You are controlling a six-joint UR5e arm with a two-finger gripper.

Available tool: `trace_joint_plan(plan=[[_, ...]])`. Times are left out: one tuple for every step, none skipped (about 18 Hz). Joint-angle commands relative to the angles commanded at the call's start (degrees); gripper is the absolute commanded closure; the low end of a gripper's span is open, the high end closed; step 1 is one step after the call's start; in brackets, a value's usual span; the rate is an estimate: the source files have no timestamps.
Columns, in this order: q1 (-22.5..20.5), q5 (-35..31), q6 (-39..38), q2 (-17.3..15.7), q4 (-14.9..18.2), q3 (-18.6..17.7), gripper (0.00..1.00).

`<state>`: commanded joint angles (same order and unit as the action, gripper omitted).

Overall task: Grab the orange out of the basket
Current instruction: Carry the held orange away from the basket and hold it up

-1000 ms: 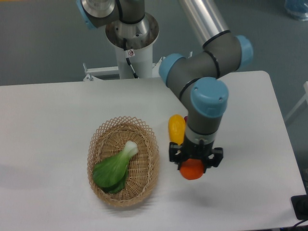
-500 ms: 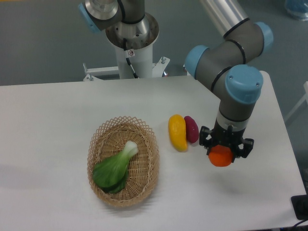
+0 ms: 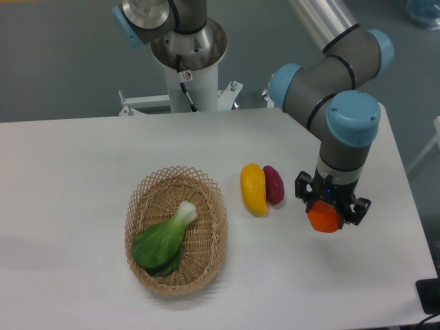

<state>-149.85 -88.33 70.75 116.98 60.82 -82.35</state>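
I have the arm reaching in from the far edge of the white table (image 3: 82,151), forearm sloping down toward the right side, with the wrist turned straight down. The gripper (image 3: 330,210) points at the tabletop near the right edge, about midway between the far and near edges, and its black fingers are pinched on the orange (image 3: 324,218), which bulges out below them. The fruit hangs well above the surface.

Bare table lies to the right of the gripper up to the right edge, and toward the near right corner. The near left corner and the whole left side are also bare surface.

Just left of the gripper, apart from it, a yellow mango-like fruit (image 3: 253,188) and a purple sweet potato (image 3: 273,184) lie side by side, touching, both elongated toward the near edge.

The wicker basket (image 3: 214,227) sits near the middle of the table, closer to the near edge, well apart from the orange. Inside it lies a bok choy (image 3: 163,239), white stem toward the far right, green leaves toward the near left.
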Motion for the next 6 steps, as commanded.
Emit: trace_joint_plan(plan=[[0.17,-1.83,0.09,0.00,0.09,-0.26,0.50],[0.26,-2.72,0.09,0.09,0.09,-0.26,0.50],[0.26,-2.81,0.17,0.09,0.09,-0.26,0.50],[0.26,-2.90,0.18,0.09,0.00,-0.35,0.50],[0.26,-2.90,0.18,0.09,-0.09,-0.53,0.50],[0.26,-2.90,0.18,0.09,-0.17,-0.53,0.50]])
